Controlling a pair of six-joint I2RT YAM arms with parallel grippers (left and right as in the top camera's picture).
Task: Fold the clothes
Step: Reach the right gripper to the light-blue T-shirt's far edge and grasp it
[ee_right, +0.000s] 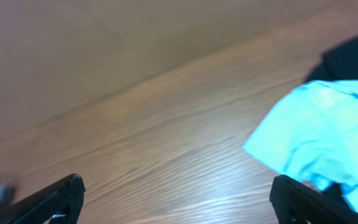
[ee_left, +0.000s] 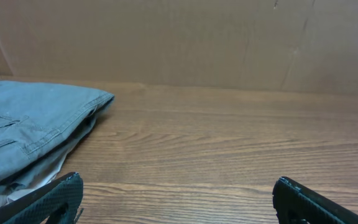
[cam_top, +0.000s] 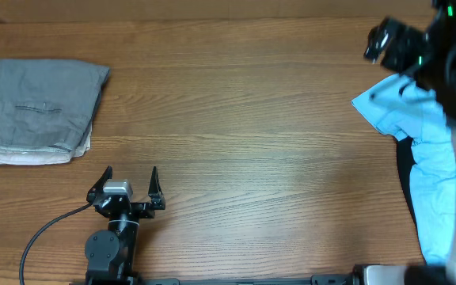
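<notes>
Your crumpled light blue short-sleeved T-shirt [cam_top: 427, 146] lies unfolded at the right edge of the brown wooden desk [cam_top: 252, 119], over a black garment [cam_top: 403, 172]. It is probably the next piece to fold. Your right hand [ee_right: 174, 198] hovers near its far corner, spread and empty, seemingly to take it. Your left hand [cam_top: 131, 178] sits spread and empty near the folded grey trousers [cam_top: 42, 107], which are parked far left, clear of the working space.
</notes>
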